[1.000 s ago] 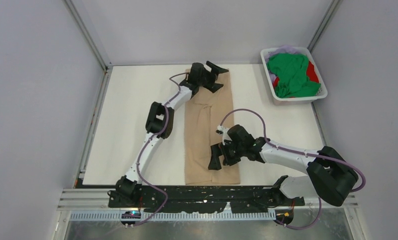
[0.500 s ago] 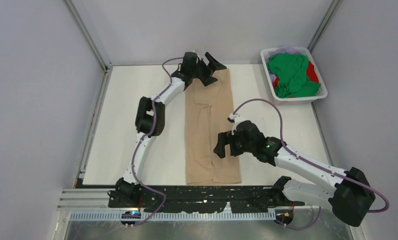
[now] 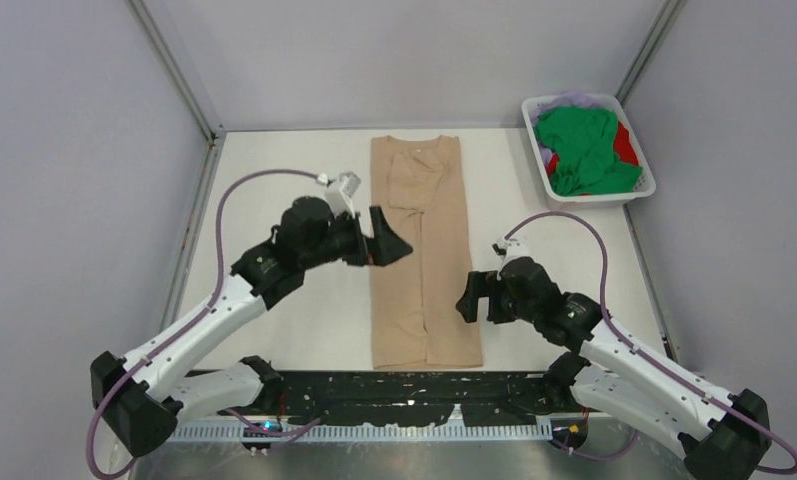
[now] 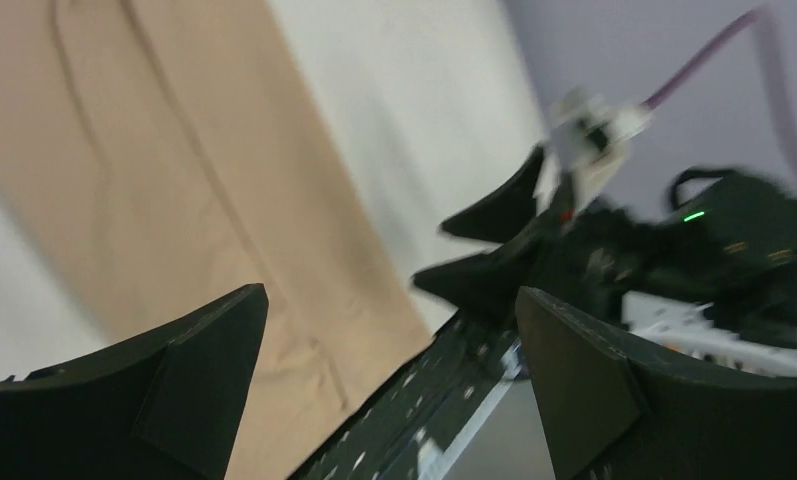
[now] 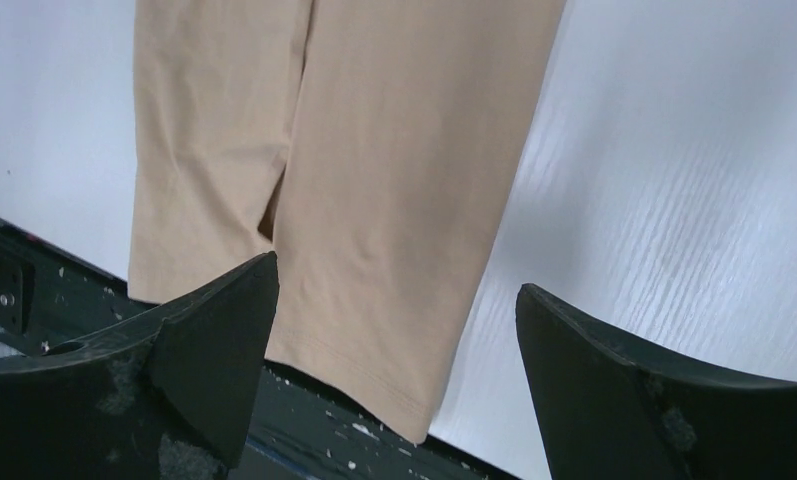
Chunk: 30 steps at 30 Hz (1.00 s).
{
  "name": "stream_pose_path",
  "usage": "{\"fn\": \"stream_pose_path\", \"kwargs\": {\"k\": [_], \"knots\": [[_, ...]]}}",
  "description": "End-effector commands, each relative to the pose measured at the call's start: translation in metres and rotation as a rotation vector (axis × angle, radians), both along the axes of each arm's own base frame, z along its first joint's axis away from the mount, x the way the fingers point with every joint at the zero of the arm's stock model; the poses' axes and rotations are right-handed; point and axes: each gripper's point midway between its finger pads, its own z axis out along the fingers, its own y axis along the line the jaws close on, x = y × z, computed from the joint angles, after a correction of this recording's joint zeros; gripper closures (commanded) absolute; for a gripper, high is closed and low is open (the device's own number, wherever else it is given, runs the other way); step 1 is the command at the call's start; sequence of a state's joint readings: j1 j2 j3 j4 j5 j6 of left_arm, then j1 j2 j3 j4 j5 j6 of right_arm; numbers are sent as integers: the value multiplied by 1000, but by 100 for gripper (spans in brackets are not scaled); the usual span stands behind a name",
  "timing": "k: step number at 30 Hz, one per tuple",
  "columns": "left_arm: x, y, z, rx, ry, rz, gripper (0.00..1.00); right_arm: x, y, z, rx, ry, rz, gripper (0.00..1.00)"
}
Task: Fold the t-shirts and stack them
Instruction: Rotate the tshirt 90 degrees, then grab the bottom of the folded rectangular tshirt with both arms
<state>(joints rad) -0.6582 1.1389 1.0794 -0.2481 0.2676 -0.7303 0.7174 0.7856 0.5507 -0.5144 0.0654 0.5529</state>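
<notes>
The left tool [image 3: 394,240] hung spread and empty over the left edge of the beige t-shirt [image 3: 436,260], which lay as a long strip on the worktop [image 3: 264,180], running from the near edge to the far. The right tool [image 3: 463,298], equally released, stood just off the strip's right edge, nearer its hem; the other t-shirts [image 3: 584,150] filled the basket [image 3: 604,199] far right.

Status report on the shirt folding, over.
Left gripper open, right gripper open, both empty. Beige t-shirt flat in a long strip, unheld. Nothing blocking it.
</notes>
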Motion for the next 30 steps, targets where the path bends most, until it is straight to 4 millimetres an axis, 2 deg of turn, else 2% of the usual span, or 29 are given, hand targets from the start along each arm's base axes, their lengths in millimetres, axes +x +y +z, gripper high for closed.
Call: {"fn": "stream_pose_path", "kwargs": {"k": [1, 3, 6, 10, 14, 17, 21, 24, 28, 30], "knots": [[-70, 44, -141, 331, 252, 15, 1, -34, -6, -18, 26, 115, 49, 3], [-101, 55, -168, 372, 315, 4, 1, -49, -4, -26, 50, 158, 90, 1], [-141, 58, -198, 360, 420, -57, 1, -68, -1, -37, 83, 219, 142, 0], [-166, 56, -219, 335, 489, -94, 9, -79, 2, -44, 117, 259, 168, 4], [-175, 47, -230, 306, 513, -125, 16, -85, 0, -51, 108, 297, 165, 9], [-174, 39, -238, 313, 536, -136, 29, -89, -2, -57, 93, 325, 163, 15], [-174, 33, -244, 353, 558, -157, 41, -96, -4, -64, 79, 373, 169, 24], [-175, 33, -249, 380, 578, -159, 46, -100, -6, -70, 66, 401, 172, 31], [-174, 35, -259, 421, 594, -152, 48, -103, -8, -77, 51, 423, 170, 34], [-170, 34, -261, 437, 587, -144, 54, -103, -5, -79, 59, 429, 175, 36]]}}
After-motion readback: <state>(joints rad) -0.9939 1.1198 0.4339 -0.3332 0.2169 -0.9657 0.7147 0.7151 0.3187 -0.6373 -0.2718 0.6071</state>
